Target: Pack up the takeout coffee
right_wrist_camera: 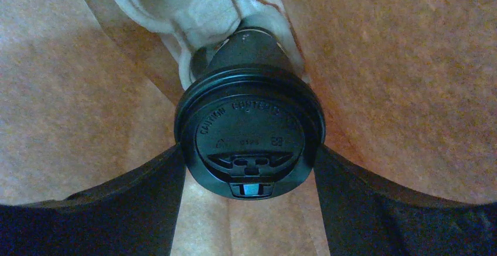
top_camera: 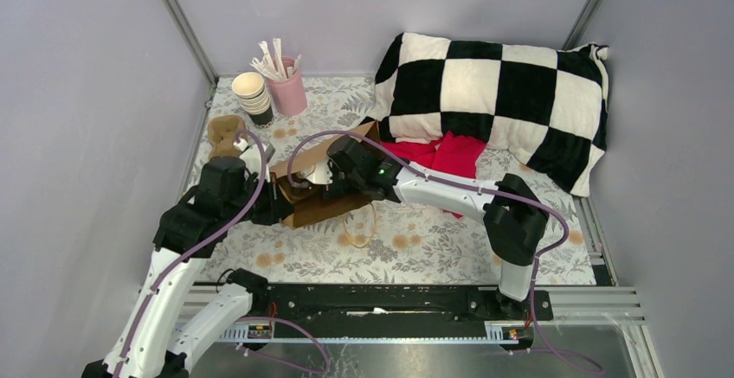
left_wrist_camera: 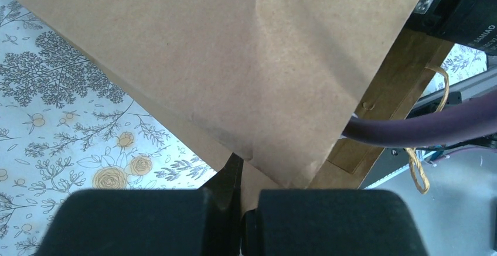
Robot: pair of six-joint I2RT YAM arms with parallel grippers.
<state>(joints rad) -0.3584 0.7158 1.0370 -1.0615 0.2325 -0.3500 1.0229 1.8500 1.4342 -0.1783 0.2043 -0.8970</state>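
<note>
The takeout coffee point(right_wrist_camera: 252, 133) is dark with a black lid; the paper bag point(left_wrist_camera: 234, 62) is brown. The pillow point(top_camera: 493, 84) at two o'clock is black-and-white checked.

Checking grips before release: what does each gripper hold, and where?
Left gripper: brown paper bag, at its edge; right gripper: small dark paper cup, by its black lid.

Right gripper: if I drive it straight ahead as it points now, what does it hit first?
The right gripper grips the coffee inside the bag; straight ahead, the coffee meets the white tray first. It seems very close, though depth is unclear.
</note>
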